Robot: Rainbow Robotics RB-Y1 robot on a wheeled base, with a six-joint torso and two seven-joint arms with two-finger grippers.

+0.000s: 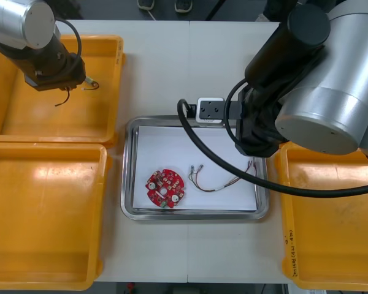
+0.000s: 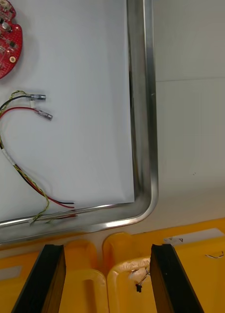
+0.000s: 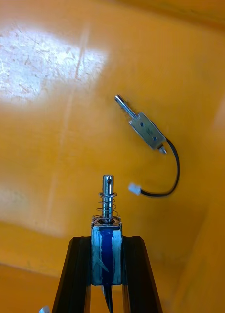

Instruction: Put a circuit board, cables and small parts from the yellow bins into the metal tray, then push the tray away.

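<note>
Left tool (image 3: 107,240) tight on 1 small metal part (image 3: 107,230), 2nd part (image 3: 147,129) just beyond; right tool (image 2: 107,249) spread beside metal tray (image 2: 144,98).

The left arm (image 1: 24,24) hung at the far left, and the left gripper (image 3: 106,240) pinched a small metal part (image 3: 108,195) tight. The right arm (image 1: 331,92) reached in from the right, with the right gripper (image 2: 106,252) wide open.

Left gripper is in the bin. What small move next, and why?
Probably lift the left gripper clear of the yellow bin: it is shut on a small metal part, and the metal tray holds a circuit board and red and yellow cable, no such part. The right gripper hangs open by the tray.
</note>
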